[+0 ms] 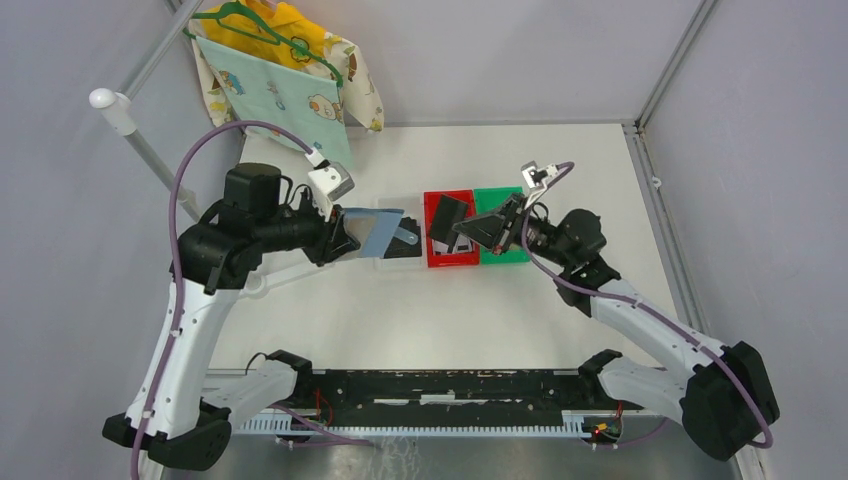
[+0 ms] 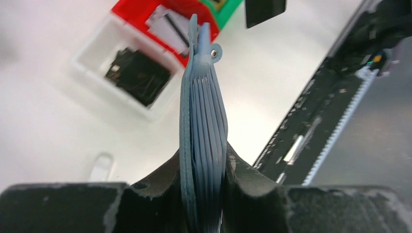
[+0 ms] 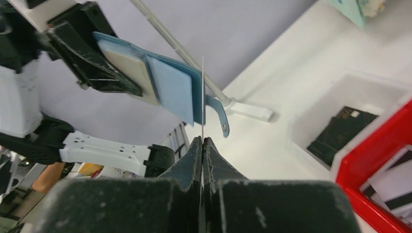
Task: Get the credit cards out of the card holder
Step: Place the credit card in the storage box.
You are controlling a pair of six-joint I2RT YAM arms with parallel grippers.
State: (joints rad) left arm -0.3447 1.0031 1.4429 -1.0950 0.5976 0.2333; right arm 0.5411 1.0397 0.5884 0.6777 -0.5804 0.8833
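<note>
While the L claw [image 2: 204,167] is clenched on the holder [image 2: 201,107], keeping it up off the table and edge-on w/ the strap tab at the far end, the R claw [image 3: 202,145] is pinched tight on one card [image 3: 202,97], seen edge-on as a thin pale line rising from the jaws. From above, that card is well apart from the holder and hangs over the red bin [image 1: 450,263], on the side toward the white bin, so it's out of the holder but not yet dropped. Just past the holder sits the white bin [image 2: 92,48] w/ black cards [image 2: 138,75] lying in it. The red bin next to it has striped cards [image 2: 167,29], pale w/ a dark band. Whether the green bin has anything in it I can't tell. My read: job is well along, several cards already sorted out, one more in transit. Left to do is prob. letting go of this card over a bin, then going back for whatever remains. How many remain can't be told, since the holder's leaves show only as blue layers edge-on. A cloth [image 1: 280,90] on a hanger at the back plays no part.
</note>
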